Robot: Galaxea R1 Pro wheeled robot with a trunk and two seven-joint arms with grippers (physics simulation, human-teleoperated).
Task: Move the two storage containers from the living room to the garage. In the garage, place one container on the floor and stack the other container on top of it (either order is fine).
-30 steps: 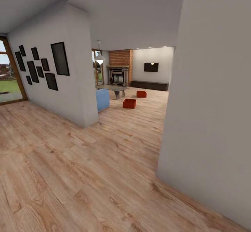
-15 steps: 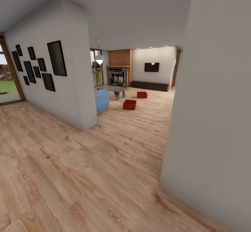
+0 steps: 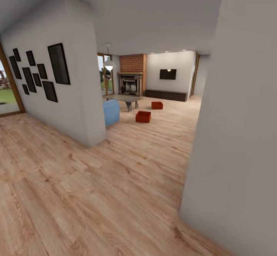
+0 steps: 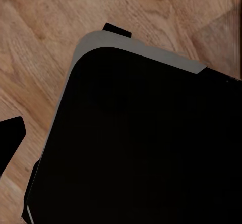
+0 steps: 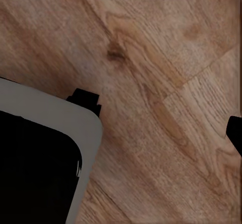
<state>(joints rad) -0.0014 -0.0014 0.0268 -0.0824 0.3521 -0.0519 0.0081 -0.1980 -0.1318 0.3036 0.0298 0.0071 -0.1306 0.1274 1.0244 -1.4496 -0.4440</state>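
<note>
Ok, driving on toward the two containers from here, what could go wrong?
1. The white wall corner stands close on the right of the head view; the base could clip it passing through.
2. The partition wall's corner and the blue sofa narrow the left side.
3. The nearer container and the farther container sit apart on the wood floor, beside the low table, leaving ample room to manoeuvre.

The blue sofa (image 3: 111, 112) is largely hidden behind the white partition wall (image 3: 79, 94) at nine o'clock of it. The insides of the two storage containers (image 3: 143, 116) (image 3: 156, 105) are too distant to be made out. The window (image 3: 5, 90) is cut by the picture's edge.
</note>
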